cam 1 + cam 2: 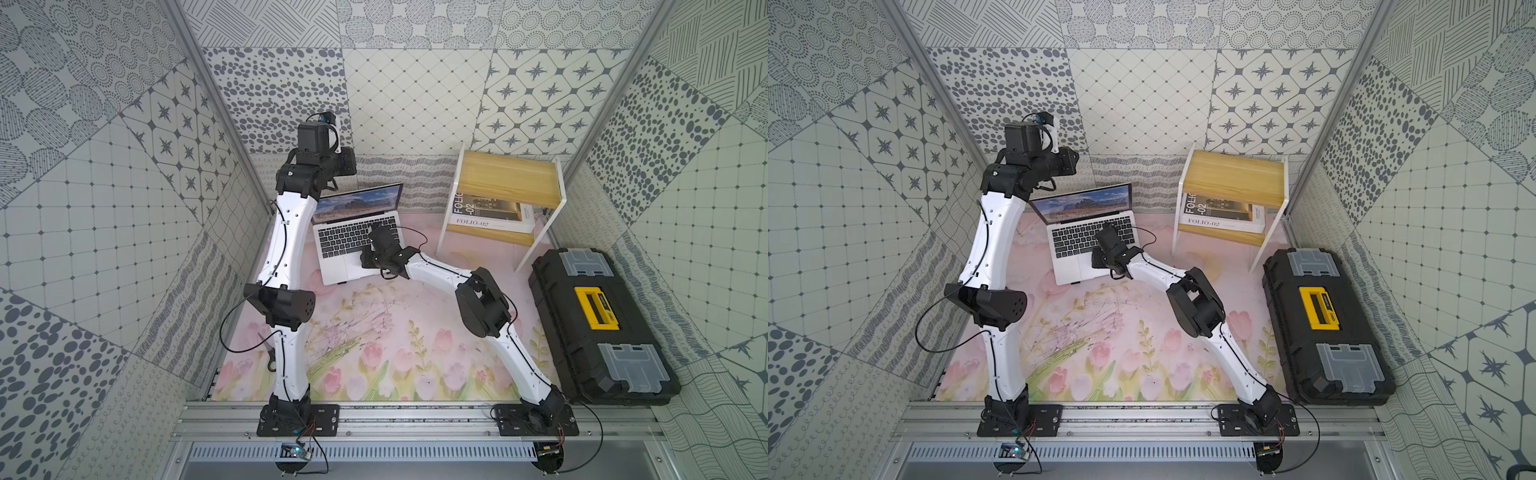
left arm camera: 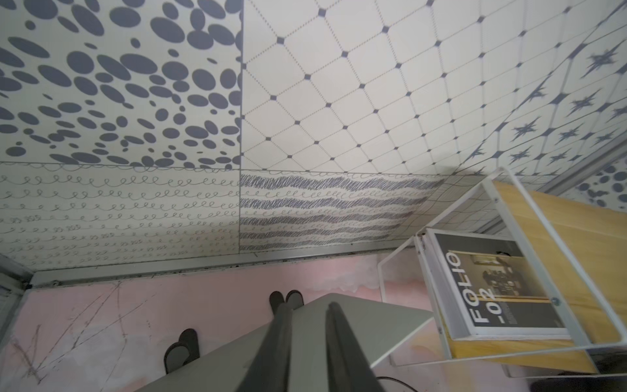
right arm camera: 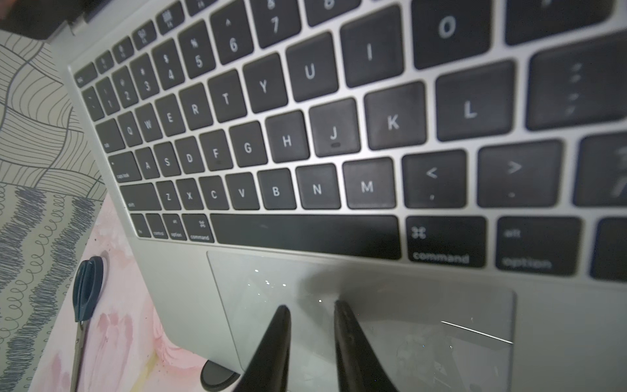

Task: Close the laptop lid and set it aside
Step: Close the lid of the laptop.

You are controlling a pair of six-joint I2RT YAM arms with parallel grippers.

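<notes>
Ok so, from where I'm standing: far left, dark-handled metal scissors [image 3: 86,288] lie on the pink flowery mat [image 1: 374,353]. Next over, the left gripper [image 2: 308,305] hangs behind the thin silver laptop lid [image 1: 357,203]. Its dark fingers sit close together with a slim gap, right over the lid's grey back, and I can't tell if they're pinching anything.

The silver-grey metal laptop [image 1: 336,270] sits at the back of the mat, left of centre, lid up, mountain wallpaper showing. The right gripper [image 3: 312,305] has its tips at the big trackpad [image 3: 424,305], slightly spread, nothing between them. The black keys [image 3: 305,135] read "command", "option", "caps lock".

Further right, a wood-and-white-frame shelf [image 1: 507,178] holds a dark-covered book [image 1: 490,222] marked "FOLIO-02". Far right there's a black plastic toolbox [image 1: 598,324] with a yellow handle, label unreadable.
</notes>
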